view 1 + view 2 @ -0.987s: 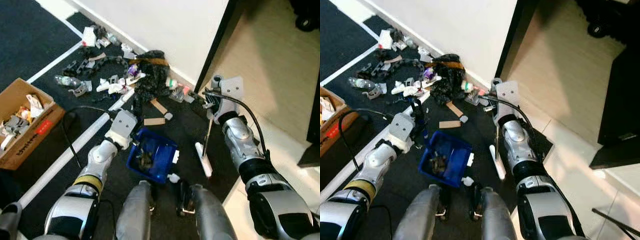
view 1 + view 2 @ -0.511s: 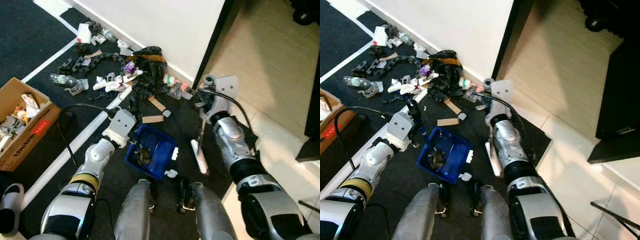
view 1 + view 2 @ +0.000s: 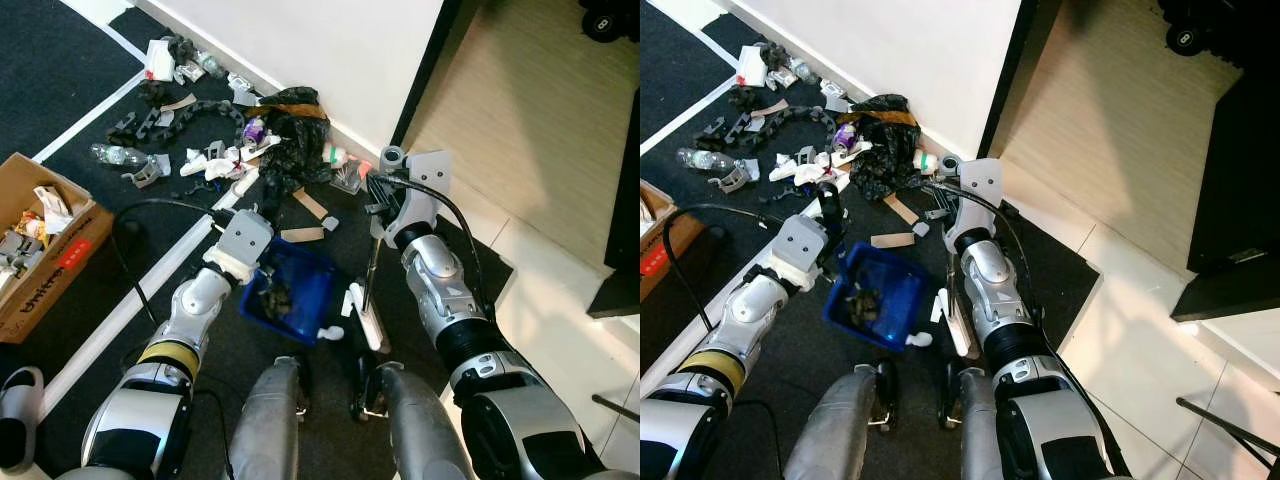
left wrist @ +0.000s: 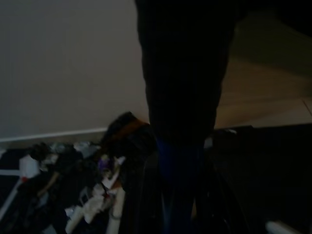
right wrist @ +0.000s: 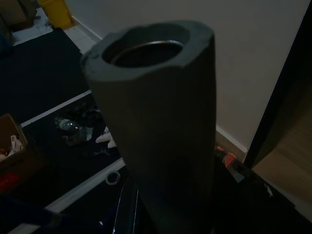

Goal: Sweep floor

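Step in hand, judged from the layout: brushing loose debris into the blue plastic dustpan point(image 3: 295, 290).

Procedure for a clean pass:
- Keep dustpan lip flat against the dark carpeted floor point(image 3: 60, 70), open side toward the brush.
- Draw the white brush head point(image 3: 364, 316) low and slow toward the pan; avoid flicking scraps past the rim.
- Hold the pan level: already loaded with dark debris, likely to spill if tipped.
- Expect light paper and film to scatter under a fast stroke.

Left end effector point(image 3: 262, 268), centre-left of frame: closed on the dustpan's upright handle; pan tilted slightly, just right of the wrist. Left wrist view: very dark, blue handle visible along the fingers.

Right end effector point(image 3: 378, 212), centre of frame: closed on the thin dark broom handle point(image 3: 370, 270). Right wrist view: grey foam grip end point(image 5: 156, 122) large and close to the lens. Handle running down from the end effector to the brush head, which rests on the floor touching or just beside the pan's right edge; contact not certain.

Remaining work: litter pile point(image 3: 250, 155) of crumpled black bag, white paper scraps, plastic bottle and black chain links along the white wall point(image 3: 330, 50), upper left of frame, well apart from the brush. Flat cardboard strip point(image 3: 301, 235) just above the pan. Open cardboard box point(image 3: 45, 245) at left edge, holding scraps.
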Robot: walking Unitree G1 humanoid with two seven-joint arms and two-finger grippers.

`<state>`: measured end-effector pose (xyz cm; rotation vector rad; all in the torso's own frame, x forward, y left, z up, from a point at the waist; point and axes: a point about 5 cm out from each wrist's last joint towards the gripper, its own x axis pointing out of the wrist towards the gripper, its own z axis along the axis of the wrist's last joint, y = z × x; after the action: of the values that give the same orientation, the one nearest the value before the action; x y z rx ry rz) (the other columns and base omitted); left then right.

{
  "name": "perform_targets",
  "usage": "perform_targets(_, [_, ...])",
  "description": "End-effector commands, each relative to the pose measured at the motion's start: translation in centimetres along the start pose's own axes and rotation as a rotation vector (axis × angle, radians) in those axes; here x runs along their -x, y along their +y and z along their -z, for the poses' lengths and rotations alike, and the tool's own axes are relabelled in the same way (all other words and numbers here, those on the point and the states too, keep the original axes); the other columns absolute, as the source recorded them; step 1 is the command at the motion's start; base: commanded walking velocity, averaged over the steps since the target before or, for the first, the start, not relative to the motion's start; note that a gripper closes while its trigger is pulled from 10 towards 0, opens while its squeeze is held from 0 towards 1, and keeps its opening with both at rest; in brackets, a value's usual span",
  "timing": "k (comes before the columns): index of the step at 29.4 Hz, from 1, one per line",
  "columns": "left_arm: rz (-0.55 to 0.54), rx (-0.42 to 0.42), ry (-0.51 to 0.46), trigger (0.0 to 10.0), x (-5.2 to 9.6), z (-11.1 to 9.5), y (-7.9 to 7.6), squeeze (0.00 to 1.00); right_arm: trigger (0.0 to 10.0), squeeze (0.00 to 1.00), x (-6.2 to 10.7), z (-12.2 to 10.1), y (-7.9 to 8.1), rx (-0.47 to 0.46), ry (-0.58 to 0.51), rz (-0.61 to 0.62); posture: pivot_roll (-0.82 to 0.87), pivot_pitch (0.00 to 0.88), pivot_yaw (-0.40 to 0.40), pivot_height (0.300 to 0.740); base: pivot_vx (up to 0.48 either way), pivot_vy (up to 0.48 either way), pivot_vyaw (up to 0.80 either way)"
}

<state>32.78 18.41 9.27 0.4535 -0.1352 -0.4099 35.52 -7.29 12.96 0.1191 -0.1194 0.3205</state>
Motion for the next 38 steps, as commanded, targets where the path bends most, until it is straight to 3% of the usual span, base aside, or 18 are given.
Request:
perform_targets(1, [-0.019, -0.022, -0.039, 10.0, 0.2, -0.4, 0.7, 0.00, 10.0, 0.00, 0.7, 1.7, 0.8, -0.096, 0.062, 0.008, 0.05, 0.354, -0.025, 0.740, 0.000, 0.000, 0.00])
perform_targets(7, [0.006, -0.013, -0.028, 10.0, 0.4, -0.1, 0.2, 0.00, 10.0, 0.00, 0.5, 1.5, 0.5, -0.092, 0.063, 0.021, 0.05, 0.355, -0.024, 0.740, 0.000, 0.000, 0.00])
perform_targets(10, [0.026, -0.001, -0.016, 10.0, 0.6, 0.2, -0.5, 0.00, 10.0, 0.00, 0.4, 1.4, 0.4, -0.099, 0.058, 0.034, 0.05, 0.357, -0.023, 0.740, 0.000, 0.000, 0.00])
perform_targets(12, [0.069, 0.016, 0.001, 10.0, 0.8, 0.7, -2.2, 0.00, 10.0, 0.00, 0.2, 1.1, 0.3, -0.120, 0.049, 0.058, 0.05, 0.356, -0.018, 0.740, 0.000, 0.000, 0.00])
perform_targets(16, [0.077, 0.025, -0.015, 10.0, 0.4, 0.3, -2.7, 0.00, 10.0, 0.00, 0.1, 1.0, 0.4, -0.129, 0.046, 0.064, 0.05, 0.353, -0.015, 0.740, 0.000, 0.000, 0.00])
perform_targets(24, [0.033, 0.034, -0.081, 10.0, -0.8, -1.4, -1.0, 0.00, 10.0, 0.00, 0.0, 1.1, 0.8, -0.133, 0.053, 0.063, 0.06, 0.349, -0.013, 0.740, 0.000, 0.000, 0.00])
perform_targets(26, [0.013, 0.021, -0.105, 10.0, -0.9, -2.0, 0.1, 0.00, 10.0, 0.00, 0.0, 1.1, 0.8, -0.133, 0.054, 0.063, 0.07, 0.346, -0.012, 0.740, 0.000, 0.000, 0.00])
perform_targets(35, [-0.003, -0.023, -0.113, 10.0, -0.4, -2.9, 4.0, 0.00, 10.0, 0.00, -0.1, 1.1, 0.9, -0.133, 0.055, 0.063, 0.08, 0.349, -0.009, 0.740, 0.000, 0.000, 0.00])
perform_targets(38, [0.025, -0.023, -0.097, 10.0, 0.1, -2.7, 4.1, 0.00, 10.0, 0.00, -0.1, 1.1, 0.9, -0.131, 0.056, 0.064, 0.08, 0.349, -0.009, 0.740, 0.000, 0.000, 0.00])
